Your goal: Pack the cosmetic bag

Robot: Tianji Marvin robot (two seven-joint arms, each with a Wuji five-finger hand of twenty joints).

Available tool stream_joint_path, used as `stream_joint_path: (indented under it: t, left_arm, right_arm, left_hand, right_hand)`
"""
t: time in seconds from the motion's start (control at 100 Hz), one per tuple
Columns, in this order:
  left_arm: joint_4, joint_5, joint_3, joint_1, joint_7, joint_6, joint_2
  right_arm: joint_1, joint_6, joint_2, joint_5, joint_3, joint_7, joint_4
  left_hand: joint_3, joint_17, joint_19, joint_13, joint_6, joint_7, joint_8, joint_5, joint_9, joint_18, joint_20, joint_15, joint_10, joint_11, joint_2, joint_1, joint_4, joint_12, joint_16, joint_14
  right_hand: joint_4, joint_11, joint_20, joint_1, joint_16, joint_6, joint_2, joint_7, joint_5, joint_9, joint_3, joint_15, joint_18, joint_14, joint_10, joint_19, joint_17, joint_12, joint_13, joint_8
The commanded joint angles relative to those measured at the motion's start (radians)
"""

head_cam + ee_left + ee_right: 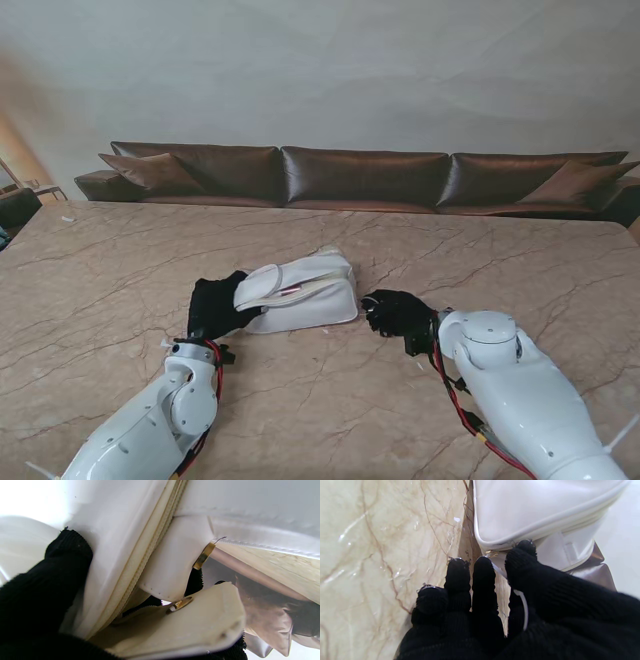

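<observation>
Tabletop (120, 260): marbled stone; carries the bag at its middle.

Cosmetics bag (305, 295): white, lying on its side, flap part-raised, so we judge the closing step in hand.

Left robot hand (215, 305): at the bag's left end, fingers (37, 592) closed on the flap.

Right robot hand (395, 312): at the bag's right end, fingers (520, 557) pinching a thin white pull by the zip.

Next, by our reckoning: draw the zip along while the left steadies.
</observation>
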Motion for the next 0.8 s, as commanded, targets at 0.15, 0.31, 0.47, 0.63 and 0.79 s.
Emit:
stream_joint_path:
  t: [0.15,0.31,0.47,0.63,0.79]
  left_arm:
    - [0.067,-0.034,0.035,-0.014,0.005,-0.006,-0.025]
    - [0.117,-0.033,0.059,-0.045,0.054,0.006,-0.037]
    - [0.125,0.008,0.084,-0.06,0.054,0.052,-0.025]
    - [0.13,0.04,0.115,-0.075,0.013,0.075,-0.008]
    - [0.148,0.06,0.141,-0.086,0.0,0.058,0.002]
  right_arm:
    - [-0.038,0.013,-0.003,0.041,0.017,-0.001,0.001]
    - [-0.051,0.0,-0.008,0.092,0.042,0.016,0.011]
    - [-0.066,-0.016,-0.014,0.146,0.075,0.036,0.019]
    - [-0.084,-0.029,-0.017,0.171,0.103,0.031,0.009]
    - [-0.101,-0.027,-0.02,0.18,0.13,-0.001,-0.016]
  left_hand:
    - [0.185,0.113,0.132,0.12,-0.173,0.076,0.267,0.038,0.099,0.016,0.02,0.146,0.011,0.096,0.122,0.292,0.083,0.029,0.052,0.005]
    - [0.094,0.094,0.183,0.108,-0.166,0.024,0.299,0.139,0.055,0.034,0.071,0.282,0.005,0.291,0.213,0.365,0.145,0.203,0.178,0.031]
    - [0.126,0.084,0.191,0.101,-0.183,0.079,0.441,0.174,0.052,0.036,0.093,0.315,-0.027,0.346,0.21,0.361,0.174,0.241,0.207,0.026]
    - [0.135,0.079,0.179,0.092,-0.194,0.071,0.511,0.182,0.05,0.013,0.086,0.308,-0.054,0.352,0.213,0.352,0.178,0.254,0.205,0.014]
    - [0.133,0.068,0.166,0.083,-0.197,0.079,0.532,0.182,0.048,0.001,0.079,0.297,-0.068,0.354,0.219,0.353,0.178,0.266,0.205,0.009]
  right_hand:
    - [-0.007,0.019,0.041,-0.055,0.026,-0.034,0.059,0.061,0.035,-0.009,-0.034,0.017,0.126,0.058,-0.027,-0.021,-0.069,0.027,-0.012,0.159]
    - [0.006,0.037,0.051,-0.055,0.039,-0.038,0.065,0.073,0.03,-0.004,-0.038,0.033,0.127,0.052,-0.029,-0.022,-0.075,0.052,-0.013,0.216]
    - [0.018,0.039,0.055,-0.062,0.045,-0.043,0.058,0.07,0.033,0.002,-0.031,0.038,0.127,0.05,-0.032,-0.023,-0.075,0.061,-0.008,0.24]
    - [0.022,0.035,0.059,-0.068,0.049,-0.046,0.051,0.059,0.041,0.004,-0.027,0.037,0.133,0.05,-0.033,-0.022,-0.075,0.065,-0.007,0.243]
    - [0.021,0.02,0.061,-0.071,0.05,-0.053,0.051,0.047,0.042,0.002,-0.028,0.034,0.133,0.049,-0.04,-0.023,-0.075,0.057,-0.008,0.235]
